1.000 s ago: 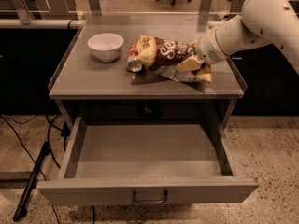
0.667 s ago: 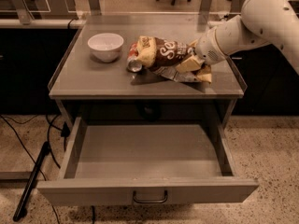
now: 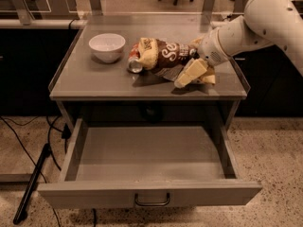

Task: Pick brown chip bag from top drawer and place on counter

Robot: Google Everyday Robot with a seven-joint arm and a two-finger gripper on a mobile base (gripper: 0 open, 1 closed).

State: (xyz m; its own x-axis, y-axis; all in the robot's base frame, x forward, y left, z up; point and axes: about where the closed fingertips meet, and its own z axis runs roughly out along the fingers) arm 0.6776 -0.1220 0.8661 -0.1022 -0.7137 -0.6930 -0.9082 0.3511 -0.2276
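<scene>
Dark-brown and crinkly, with cream-yellow ends and white script lettering, the brown chip bag (image 3: pixel 163 56) is lying on its side on the flat grey-beige counter (image 3: pixel 94 82), right of the middle. In the single camera view, the cream-coloured gripper (image 3: pixel 199 74) is sitting low at the bag's right end, touching or just beside it and down near the counter top. The bulky white arm (image 3: pixel 265 18) is reaching in from the upper right. The gripper is apart, not clamped on the bag.

Against the view a second ago, the gripper has opened and the bag's right end has sunk lower; the arm is keeping about the same place. I am reading this as the bag already being set down, so the placing is likely finishing, with only pulling away left.

Counting: one chip bag; one small can with a silver end (image 3: pixel 134 64) pressing against the bag's left end; one round white bowl (image 3: pixel 107 46) standing well to the left; one wide grey metal top drawer (image 3: pixel 151 193) hanging fully open below, showing nothing inside, with one dark bar handle (image 3: pixel 152 201); one gripper.
</scene>
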